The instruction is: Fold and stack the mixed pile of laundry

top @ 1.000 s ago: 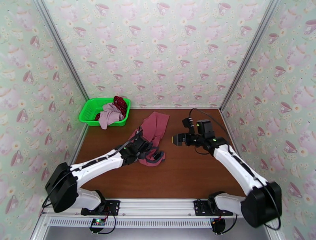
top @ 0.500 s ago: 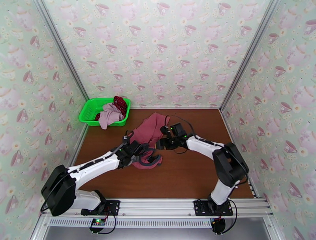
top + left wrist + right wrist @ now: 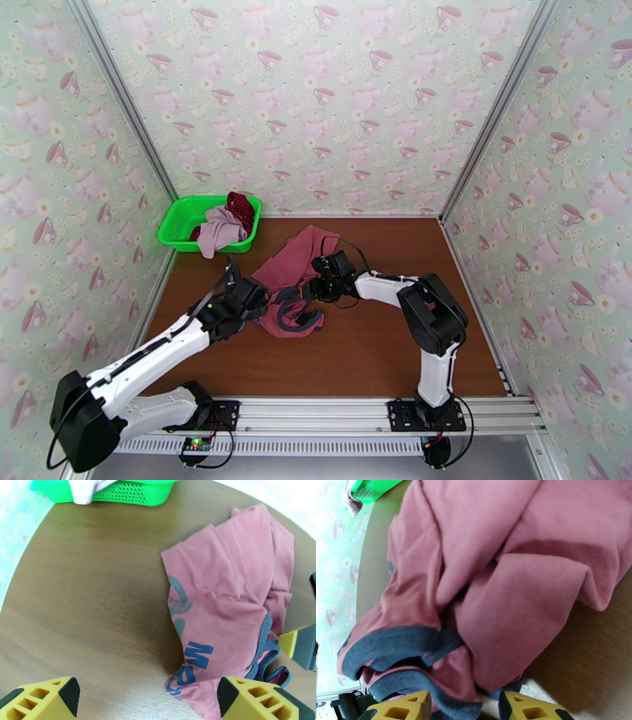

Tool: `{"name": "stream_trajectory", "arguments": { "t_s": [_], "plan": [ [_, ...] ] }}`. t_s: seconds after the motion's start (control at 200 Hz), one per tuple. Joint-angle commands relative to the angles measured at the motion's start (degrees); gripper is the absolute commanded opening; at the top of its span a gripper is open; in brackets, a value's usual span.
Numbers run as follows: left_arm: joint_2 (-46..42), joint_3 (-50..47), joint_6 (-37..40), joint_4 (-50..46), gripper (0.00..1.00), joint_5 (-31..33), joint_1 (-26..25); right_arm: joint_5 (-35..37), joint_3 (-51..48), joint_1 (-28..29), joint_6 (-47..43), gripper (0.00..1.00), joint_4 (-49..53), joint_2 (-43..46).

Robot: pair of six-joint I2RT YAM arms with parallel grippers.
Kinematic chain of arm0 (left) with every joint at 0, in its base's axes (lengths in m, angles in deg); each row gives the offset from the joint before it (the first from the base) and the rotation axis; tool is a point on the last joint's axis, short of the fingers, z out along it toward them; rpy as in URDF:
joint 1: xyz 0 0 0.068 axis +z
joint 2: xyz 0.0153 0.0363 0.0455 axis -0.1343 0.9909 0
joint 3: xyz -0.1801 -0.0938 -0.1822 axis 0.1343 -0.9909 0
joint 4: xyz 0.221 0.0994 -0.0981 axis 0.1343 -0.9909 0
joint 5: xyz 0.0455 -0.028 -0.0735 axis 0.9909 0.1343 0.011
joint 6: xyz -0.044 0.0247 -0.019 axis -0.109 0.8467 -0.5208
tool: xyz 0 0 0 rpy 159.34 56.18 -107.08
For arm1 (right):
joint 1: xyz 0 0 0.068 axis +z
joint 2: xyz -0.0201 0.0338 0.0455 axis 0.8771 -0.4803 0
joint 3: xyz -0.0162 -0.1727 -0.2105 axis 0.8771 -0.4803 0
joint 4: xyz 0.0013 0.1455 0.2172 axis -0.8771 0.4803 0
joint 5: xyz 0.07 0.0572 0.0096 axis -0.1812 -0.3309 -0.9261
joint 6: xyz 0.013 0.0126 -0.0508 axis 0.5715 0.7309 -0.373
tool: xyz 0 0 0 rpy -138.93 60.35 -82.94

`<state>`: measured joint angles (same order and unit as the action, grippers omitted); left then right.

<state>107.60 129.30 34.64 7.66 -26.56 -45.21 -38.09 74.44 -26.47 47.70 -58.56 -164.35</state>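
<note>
Tank top [image 3: 291,278]: dusty red, lying crumpled on the brown table [image 3: 379,347], about mid-table and slightly left of centre. It is bunched and partly folded over itself. The dark trim [image 3: 407,642] loops at its near end; the blue lettering [image 3: 197,655] faces up on its near-left part.

Right claw [image 3: 466,707]: at the near-right edge of the tank top, low to the table. Fingers roughly half apart. A bunch of red cloth and dark trim sits in the gap between them. Whether the pads press the cloth I cannot tell.

Left claw [image 3: 148,695]: just beside the near-left edge of the tank top, aimed across it. Fingers spread wide. Nothing is held; bare table and the lettered corner of the tank top lie below the gap.

Pale mauve piece [image 3: 220,229]: in the green mesh basket [image 3: 178,229], draped over its near rim. Dotted cloth [image 3: 243,207]: dark red, in the same basket, at its far right side.

The basket stands in the far-left corner of the table, apart from the tank top.
</note>
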Motion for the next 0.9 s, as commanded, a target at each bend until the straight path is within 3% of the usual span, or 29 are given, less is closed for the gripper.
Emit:
{"name": "stream_trajectory", "arguments": {
  "t_s": [0.0, 0.155, 0.255, 0.386, 0.466, 0.656, 0.801, 0.897],
  "plan": [
    [-1.3, 0.4, 1.6, -1.1, 0.98, -1.5, 0.5, 1.5, 1.8, 0.9, 1.2, 0.49, 0.1, -0.9],
    [-1.8, 0.5, 2.2, -0.6, 0.98, -2.1, 0.9, 0.2, 2.1, 1.5, 2.1, 0.47, -0.7, -1.8],
    [-2.0, 0.5, 2.4, -0.4, 0.98, -2.3, 1.0, -1.5, 2.1, 1.7, 2.8, 0.4, -1.4, -1.8],
    [-2.5, 0.6, 2.8, -0.2, 0.98, -2.3, 1.2, -2.0, 1.8, 1.7, 2.7, 0.22, -0.2, 0.1],
    [-2.8, 0.8, 3.2, -0.3, 0.97, -2.4, 1.5, -0.3, 2.1, 1.8, 0.8, 0.01, 3.9, 3.2],
    [-2.0, 2.4, 5.2, -1.3, 0.95, -4.4, 2.6, 11.5, 2.5, 1.5, -8.8, 0.0, 20.7, 17.3],
    [0.9, 4.2, 7.3, -1.3, 0.94, -7.5, 2.9, 27.6, -1.6, -0.5, -14.0, 0.0, 31.4, 29.4],
    [3.6, 4.9, 8.5, 0.6, 0.93, -9.5, 3.0, 34.9, -5.4, -3.1, -15.5, 0.0, 33.4, 35.4]
  ]
}}
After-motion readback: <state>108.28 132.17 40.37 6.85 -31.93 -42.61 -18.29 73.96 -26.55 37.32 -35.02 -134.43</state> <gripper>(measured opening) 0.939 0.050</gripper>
